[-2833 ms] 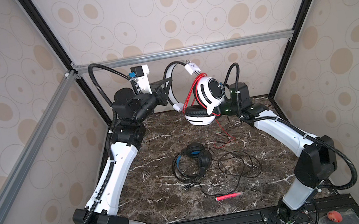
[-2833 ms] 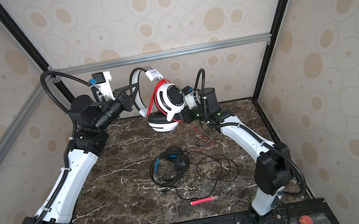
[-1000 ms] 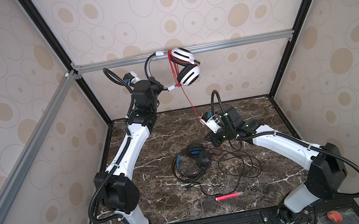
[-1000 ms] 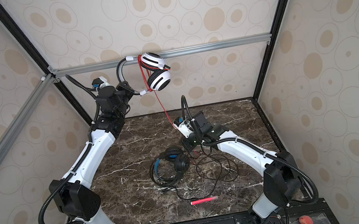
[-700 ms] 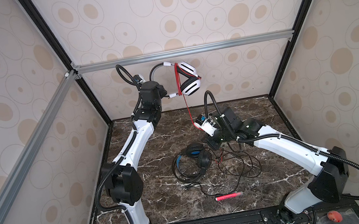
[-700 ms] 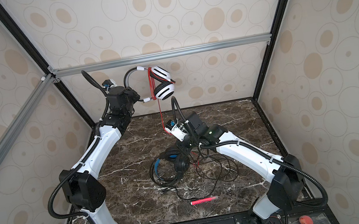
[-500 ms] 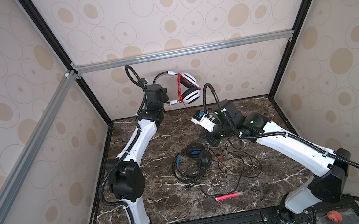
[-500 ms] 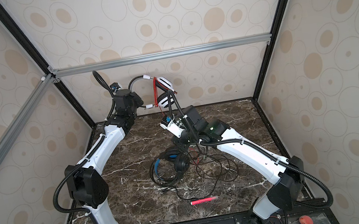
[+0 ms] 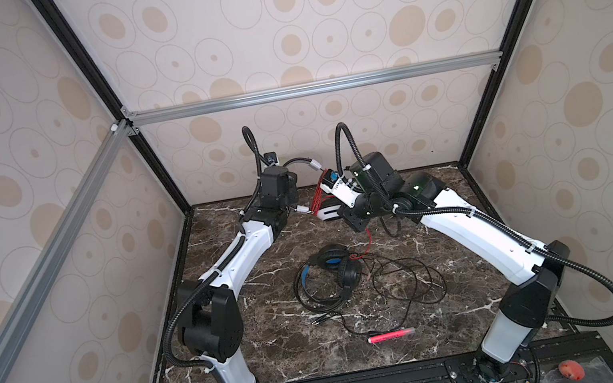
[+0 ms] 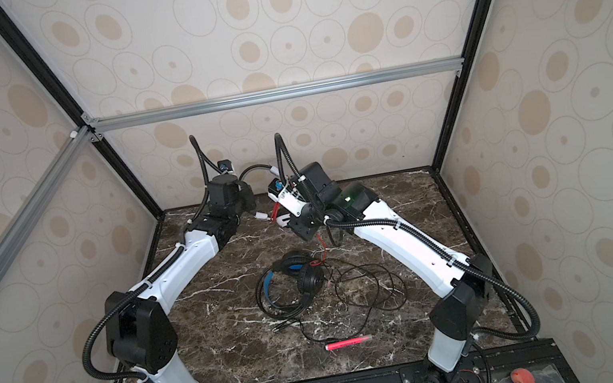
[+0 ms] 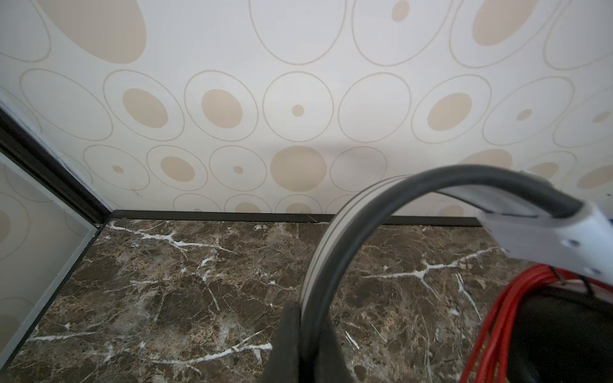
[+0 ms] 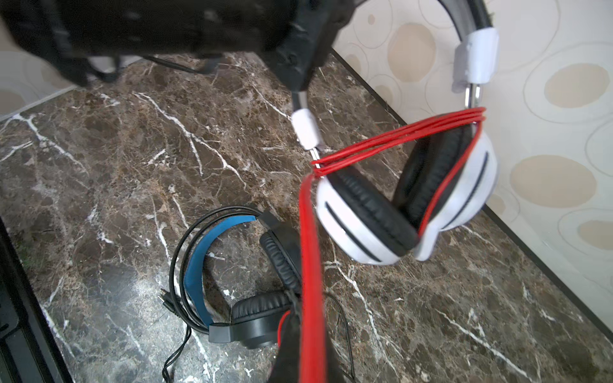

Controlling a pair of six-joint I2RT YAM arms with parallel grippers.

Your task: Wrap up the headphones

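In both top views my left gripper (image 9: 293,181) is near the back wall, clenched on the grey band of the white headset (image 9: 329,214), which hangs from it with its cups low over the marble table (image 9: 280,344); whether the cups touch the stone I cannot tell; the red cord (image 9: 318,200) is looped across the headset above the cups, and my right gripper (image 9: 357,224) sits just beside them, its jaws too small to read from up here; the black headset (image 9: 331,272) lies flat mid-table with its black cord (image 9: 409,285) sprawled loose to the right, and a pink-red pen (image 9: 390,335) lies nearer the front edge, well apart. In the left wrist view, the left gripper (image 11: 310,331) pinches the band edge-on between its dark fingers; the band arches away to a white slider, with red strands bunched beside it. In the right wrist view, the right gripper (image 12: 303,338) is closed tight on the red cord (image 12: 310,265), which runs from it to the yokes above the cups, where several turns span the gap; the white headset (image 12: 358,225) hangs with its black pads facing each other; the black headset (image 12: 262,318) lies on the marble beyond, blue lining showing, its cord loose beside it.
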